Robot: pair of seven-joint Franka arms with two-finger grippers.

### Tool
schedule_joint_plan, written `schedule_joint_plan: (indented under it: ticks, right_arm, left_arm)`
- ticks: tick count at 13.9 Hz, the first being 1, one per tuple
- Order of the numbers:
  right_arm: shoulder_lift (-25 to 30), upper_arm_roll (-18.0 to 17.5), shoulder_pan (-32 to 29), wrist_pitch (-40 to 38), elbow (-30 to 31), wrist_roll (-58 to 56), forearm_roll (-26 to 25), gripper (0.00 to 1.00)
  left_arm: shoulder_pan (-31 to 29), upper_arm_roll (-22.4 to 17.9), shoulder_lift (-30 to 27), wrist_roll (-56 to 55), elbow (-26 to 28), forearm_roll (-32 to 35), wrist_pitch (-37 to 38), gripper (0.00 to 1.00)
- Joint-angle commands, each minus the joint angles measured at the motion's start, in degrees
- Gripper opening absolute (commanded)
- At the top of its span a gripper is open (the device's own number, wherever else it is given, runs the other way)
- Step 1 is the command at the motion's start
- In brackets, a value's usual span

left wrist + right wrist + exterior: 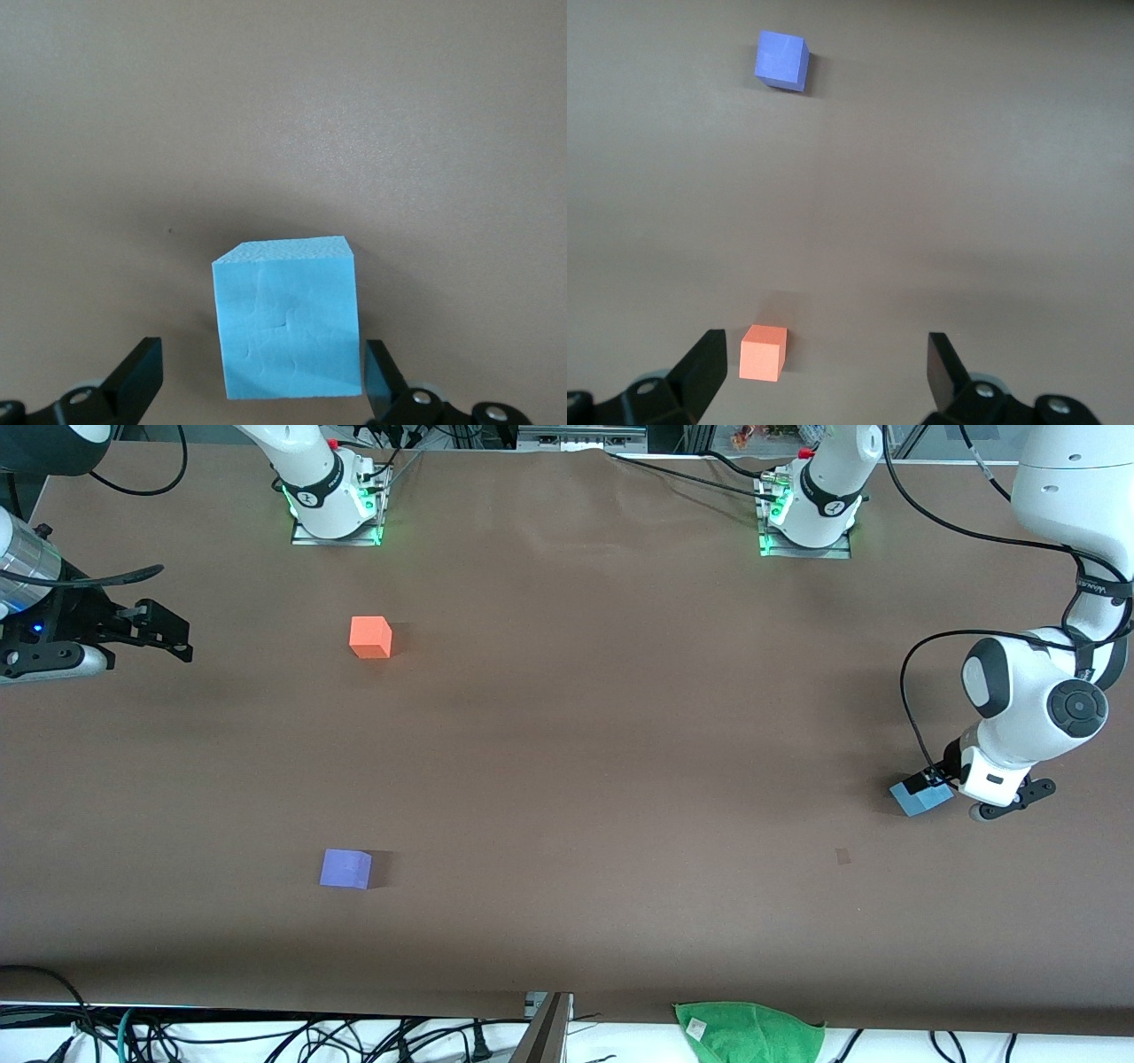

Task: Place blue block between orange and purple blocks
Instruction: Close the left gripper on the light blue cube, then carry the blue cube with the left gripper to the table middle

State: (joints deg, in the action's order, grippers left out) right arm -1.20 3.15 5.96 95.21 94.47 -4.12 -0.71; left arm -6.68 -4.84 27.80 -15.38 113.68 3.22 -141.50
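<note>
Now the left gripper [261, 376] is low with spread fingers [142, 372] around the blue block [288, 319], ready to grasp, while the right gripper [824, 372] waits, also spread, above the counter [620, 735].

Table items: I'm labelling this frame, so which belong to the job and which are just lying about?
Job: blue block between the open left gripper fingers; orange block; purple block.
Lying about: green cloth at the table edge; right gripper waiting, open.
</note>
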Motion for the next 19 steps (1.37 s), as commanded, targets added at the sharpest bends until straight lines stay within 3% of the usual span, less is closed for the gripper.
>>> schedule_joint_plan:
  ticks: [1,9,11,12,19]
  right_arm:
    - [0.23,0.1,-0.07,-0.46,-0.43,0.25,-0.17,1.0]
    - [0.15,0.1,-0.16,-0.46,-0.43,0.25,-0.17,1.0]
    - [0.15,0.1,-0.16,-0.46,-0.43,0.25,-0.17,1.0]
    - [0.15,0.1,-0.16,-0.46,-0.43,0.25,-0.17,1.0]
    - [0.15,0.1,-0.16,-0.55,-0.34,0.25,-0.17,1.0]
  left_arm:
    - [0.88,-0.87,-0.21,0.0,1.2,-1.64,-1.4,1.0]
    - [1.23,-0.87,1.46,-1.85,1.11,-1.72,-2.38,1.0]
    - [1.41,-0.87,1.55,-0.54,1.02,-1.2,-2.29,0.72]
    - [1.32,-0.87,1.9,0.17,0.93,-1.11,-2.38,0.68]
    - [1.85,-0.43,1.56,2.97,-1.34,-0.49,-1.94,0.64]
